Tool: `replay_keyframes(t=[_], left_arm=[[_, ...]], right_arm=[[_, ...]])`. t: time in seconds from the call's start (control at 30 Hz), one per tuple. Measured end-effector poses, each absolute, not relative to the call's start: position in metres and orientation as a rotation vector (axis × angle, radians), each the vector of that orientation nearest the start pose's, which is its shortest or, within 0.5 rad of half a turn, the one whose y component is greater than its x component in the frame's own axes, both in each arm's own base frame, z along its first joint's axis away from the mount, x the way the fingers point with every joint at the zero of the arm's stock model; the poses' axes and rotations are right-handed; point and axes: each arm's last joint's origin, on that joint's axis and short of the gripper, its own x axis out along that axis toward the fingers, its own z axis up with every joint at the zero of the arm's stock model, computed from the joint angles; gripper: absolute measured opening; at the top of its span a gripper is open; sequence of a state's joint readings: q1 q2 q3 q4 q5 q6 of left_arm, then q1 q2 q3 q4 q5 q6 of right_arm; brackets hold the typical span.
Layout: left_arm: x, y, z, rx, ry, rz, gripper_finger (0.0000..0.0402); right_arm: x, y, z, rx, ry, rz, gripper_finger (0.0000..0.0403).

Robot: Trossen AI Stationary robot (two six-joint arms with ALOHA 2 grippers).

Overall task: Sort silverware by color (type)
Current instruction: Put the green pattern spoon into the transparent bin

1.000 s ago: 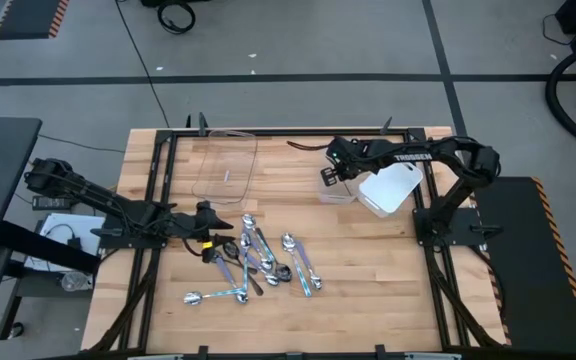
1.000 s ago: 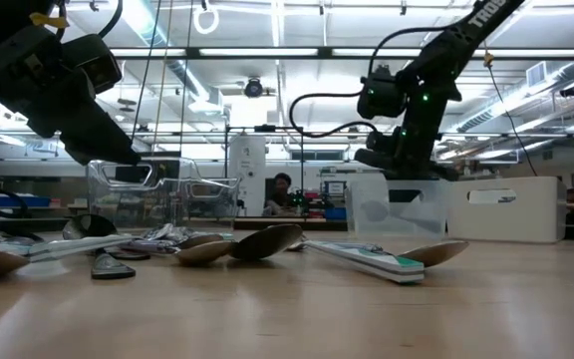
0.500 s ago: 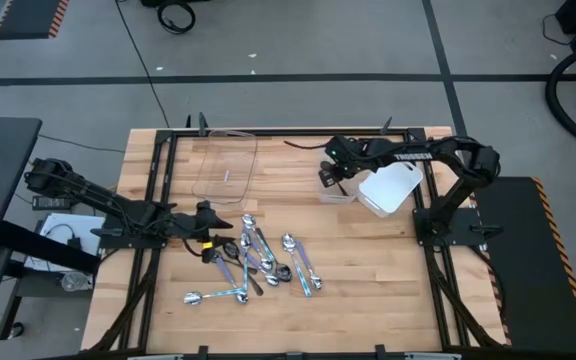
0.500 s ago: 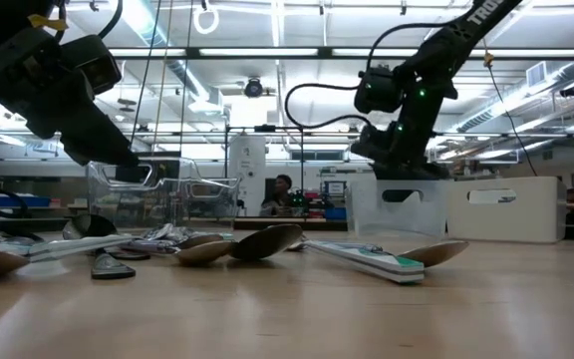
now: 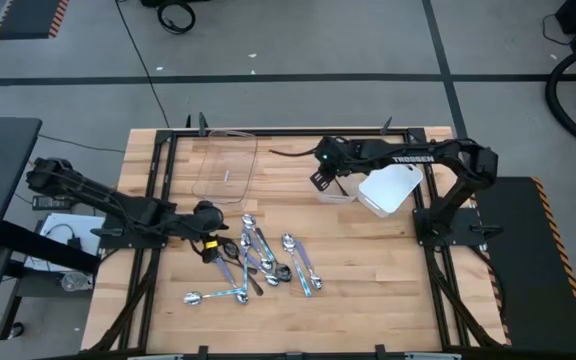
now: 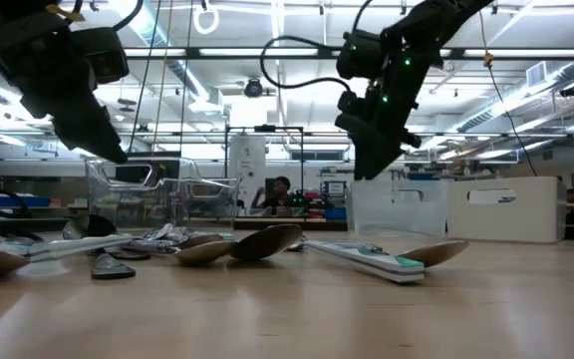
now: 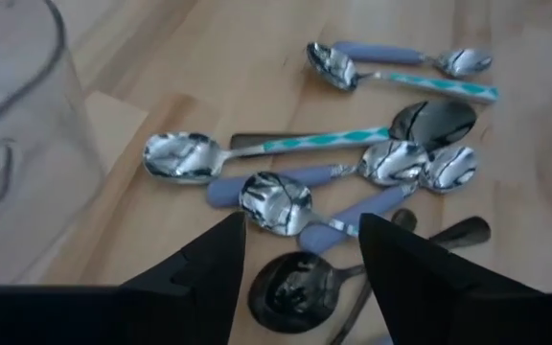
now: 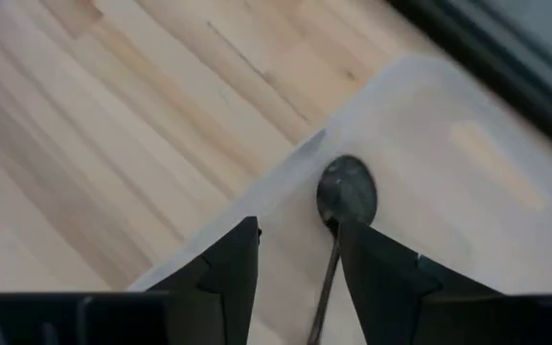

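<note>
Several spoons (image 5: 263,260) lie in a loose heap on the wooden table, some silver with light-blue or patterned handles (image 7: 276,203), others dark (image 7: 300,287). My left gripper (image 5: 213,218) hangs open just left of the heap, slanting down over its nearest spoons (image 7: 300,225), touching none. My right gripper (image 5: 320,180) stands open above a small clear container (image 5: 336,192). A dark spoon (image 8: 346,192) lies inside this container. Its handle runs back between my open fingers (image 8: 298,230), apart from them.
A larger clear container (image 5: 225,165) stands at the table's far side, left of centre. A white bin stands right of the small container. Black rails run along the table's edges. Bare wood lies near the front edge and to the right of the heap.
My right gripper has risen out of the small clear container, swung toward the table's left and rolled about its own line. My left gripper has turned a little above the heap. The spoons on the table have stayed where they were.
</note>
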State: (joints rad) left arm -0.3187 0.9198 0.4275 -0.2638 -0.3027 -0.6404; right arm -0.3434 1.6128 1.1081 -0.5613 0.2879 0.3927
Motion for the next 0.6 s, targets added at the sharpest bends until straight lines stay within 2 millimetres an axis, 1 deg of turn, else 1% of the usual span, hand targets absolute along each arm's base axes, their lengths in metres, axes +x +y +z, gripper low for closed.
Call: replay_keyframes(t=[0.13,0.23,0.4,0.6], left_arm=[[0.179,-0.051,0.186,-0.450,0.720,0.248,0.0210],[0.187,-0.059,0.186,-0.466,0.774,0.269,0.0210],[0.198,-0.076,0.189,-0.460,0.870,0.290,0.0210],[0.200,-0.105,0.192,-0.501,0.952,0.234,0.0210]], right_arm=[[0.301,-0.104,0.225,0.269,0.939,-0.796,0.0156],[0.301,-0.090,0.236,0.196,0.903,-0.781,0.0156],[0.305,-0.062,0.250,0.097,0.845,-0.676,0.0155],[0.316,-0.024,0.255,0.010,0.778,-0.538,0.0154]])
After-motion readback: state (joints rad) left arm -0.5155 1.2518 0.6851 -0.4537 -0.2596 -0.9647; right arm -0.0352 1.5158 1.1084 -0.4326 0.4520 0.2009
